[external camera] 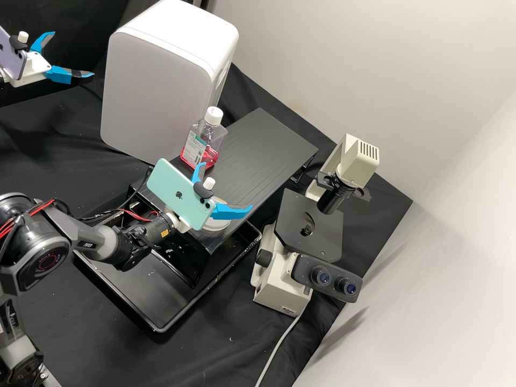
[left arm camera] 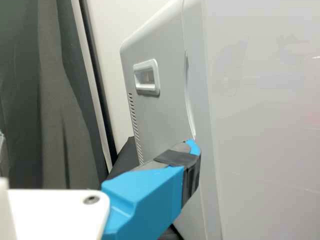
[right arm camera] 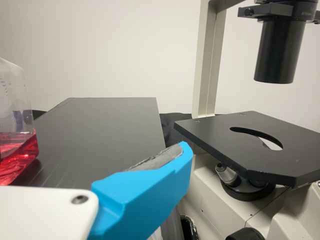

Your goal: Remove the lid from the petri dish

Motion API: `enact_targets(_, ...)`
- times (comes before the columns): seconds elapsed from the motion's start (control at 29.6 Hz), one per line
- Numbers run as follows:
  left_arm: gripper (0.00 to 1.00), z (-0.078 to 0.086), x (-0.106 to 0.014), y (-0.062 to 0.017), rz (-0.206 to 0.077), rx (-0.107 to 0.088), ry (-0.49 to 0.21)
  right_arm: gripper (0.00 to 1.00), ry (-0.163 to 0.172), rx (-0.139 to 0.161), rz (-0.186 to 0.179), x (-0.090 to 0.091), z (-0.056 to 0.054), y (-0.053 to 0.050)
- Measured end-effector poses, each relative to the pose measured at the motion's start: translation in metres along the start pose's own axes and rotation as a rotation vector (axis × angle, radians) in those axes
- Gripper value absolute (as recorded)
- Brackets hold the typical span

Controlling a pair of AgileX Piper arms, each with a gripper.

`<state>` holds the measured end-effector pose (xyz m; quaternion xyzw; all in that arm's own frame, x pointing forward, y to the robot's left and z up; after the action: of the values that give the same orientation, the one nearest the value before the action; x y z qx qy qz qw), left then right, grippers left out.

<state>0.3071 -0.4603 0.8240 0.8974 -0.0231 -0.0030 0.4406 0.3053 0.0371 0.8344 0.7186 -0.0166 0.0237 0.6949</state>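
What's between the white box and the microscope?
In the high view, a black ridged platform lies there, a red-liquid flask standing on it near the box, the right gripper over its near end.

Left gripper (external camera: 71, 55), right gripper (external camera: 226, 186), seemingly open.

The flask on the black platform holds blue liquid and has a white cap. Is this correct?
No. The liquid in the flask is red, not blue, as the high view shows. It does stand on the black platform and has a white cap.
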Motion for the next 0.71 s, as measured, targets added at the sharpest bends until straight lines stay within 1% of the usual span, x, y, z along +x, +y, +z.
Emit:
enact_targets(0.37, 1.00, 0.000, 0.000, 0.0000, 0.000, 0.001, -0.002, 1.00, 0.000, 0.000, 0.000, 0.000, 0.000, 0.000)
enact_targets(0.41, 1.00, 0.000, 0.000, 0.0000, 0.000, -0.001, -0.002, 1.00, 0.000, 0.000, 0.000, 0.000, 0.000, 0.000)
enact_targets(0.54, 1.00, 0.007, 0.000, -0.0009, -0.003, -0.045, -0.023, 1.00, 0.000, 0.000, 0.000, 0.000, 0.000, 0.000)
enact_targets(0.61, 1.00, 0.014, 0.000, -0.0018, -0.008, -0.059, -0.048, 1.00, 0.000, 0.000, 0.000, 0.000, 0.000, 0.000)
enact_targets(0.71, 1.00, 0.031, -0.001, -0.0039, -0.017, -0.072, -0.103, 1.00, 0.000, 0.000, 0.000, 0.000, 0.000, 0.000)
